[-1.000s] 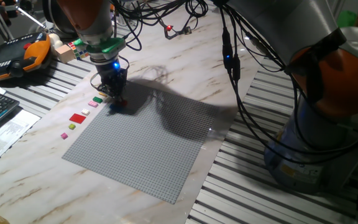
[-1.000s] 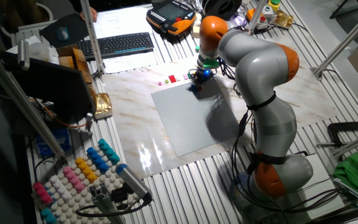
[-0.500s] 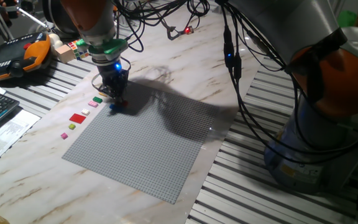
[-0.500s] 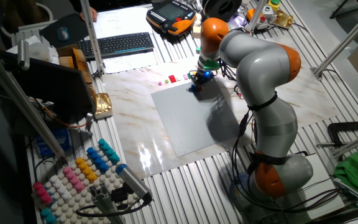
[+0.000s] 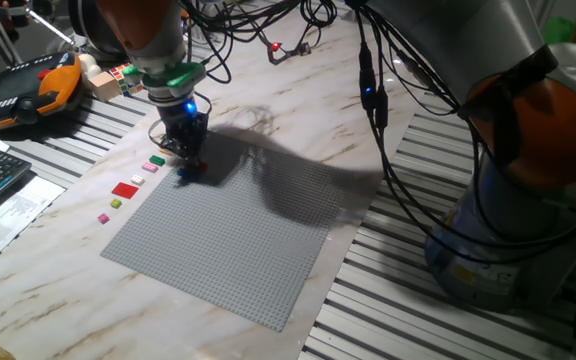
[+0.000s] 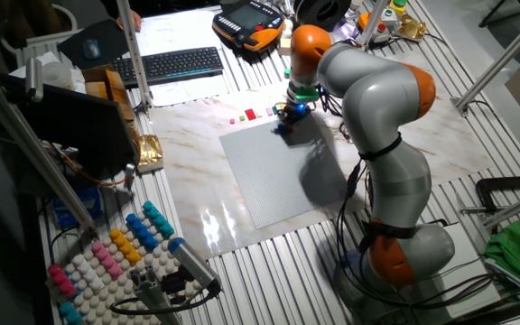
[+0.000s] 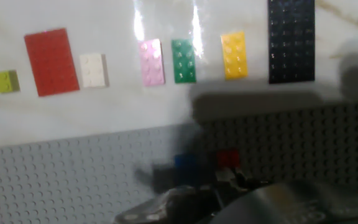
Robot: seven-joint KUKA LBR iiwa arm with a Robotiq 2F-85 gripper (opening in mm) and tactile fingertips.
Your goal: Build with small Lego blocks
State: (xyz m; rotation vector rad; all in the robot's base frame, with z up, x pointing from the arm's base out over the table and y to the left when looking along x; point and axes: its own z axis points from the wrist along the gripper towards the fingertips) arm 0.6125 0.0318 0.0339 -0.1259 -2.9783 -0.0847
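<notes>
Two-finger gripper (image 5: 190,160) low over large grey studded baseplate (image 5: 238,235) edge; jaw state we cannot tell. Small blue brick (image 7: 185,162) beside small red brick (image 7: 229,158) on baseplate. We advise pressing straight down, studs aligned.

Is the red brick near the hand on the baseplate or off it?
On it: the red brick sits on the studded grey baseplate, beside a blue brick.

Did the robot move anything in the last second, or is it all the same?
Almost nothing changed. The end effector stays low over the corner of the grey baseplate, right by the blue brick and red brick. The loose bricks on the marble, like the big red plate, have not moved. No brick was visibly picked up or dropped.
</notes>
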